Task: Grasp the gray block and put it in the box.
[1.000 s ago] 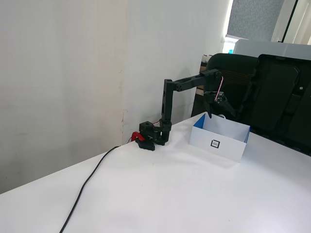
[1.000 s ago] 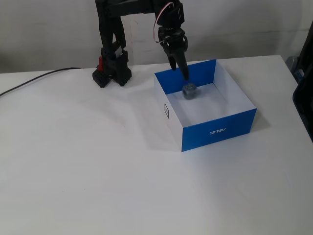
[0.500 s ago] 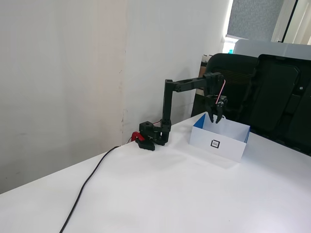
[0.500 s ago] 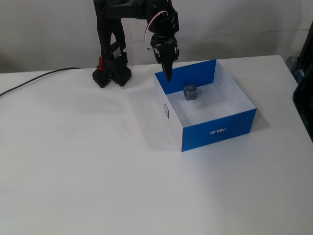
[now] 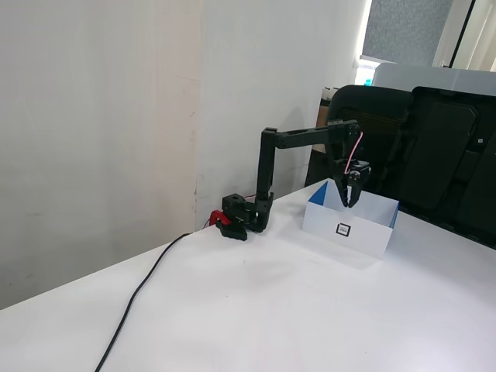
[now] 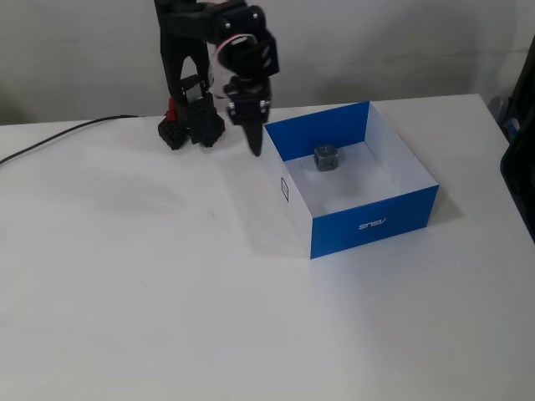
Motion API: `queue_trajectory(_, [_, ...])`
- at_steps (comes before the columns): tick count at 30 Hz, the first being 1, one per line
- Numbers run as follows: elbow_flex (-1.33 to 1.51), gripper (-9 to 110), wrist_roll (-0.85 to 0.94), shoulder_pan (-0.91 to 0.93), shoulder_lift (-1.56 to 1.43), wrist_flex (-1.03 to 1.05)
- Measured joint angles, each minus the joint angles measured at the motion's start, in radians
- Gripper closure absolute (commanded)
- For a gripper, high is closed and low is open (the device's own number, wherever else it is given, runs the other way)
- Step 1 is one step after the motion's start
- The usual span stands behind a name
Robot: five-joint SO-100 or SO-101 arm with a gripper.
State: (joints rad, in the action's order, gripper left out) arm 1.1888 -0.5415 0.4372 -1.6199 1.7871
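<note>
Gray block (image 6: 326,157) seen on floor of box (image 6: 374,222), near far wall. Gripper (image 6: 255,148) empty, fingers together, beside box's left wall, pointed down.

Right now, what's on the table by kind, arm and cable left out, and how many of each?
Gray block: 1, inside the box
Box: 1
Total: 2

The gray block (image 6: 326,157) lies in the box (image 6: 374,223) (toward its far wall), right of the fingers (image 6: 255,144).
</note>
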Motion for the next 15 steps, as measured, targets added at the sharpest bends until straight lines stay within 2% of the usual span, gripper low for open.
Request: queue_trajectory(15, [0.141,101,0.000,-0.334,-0.003,-0.060])
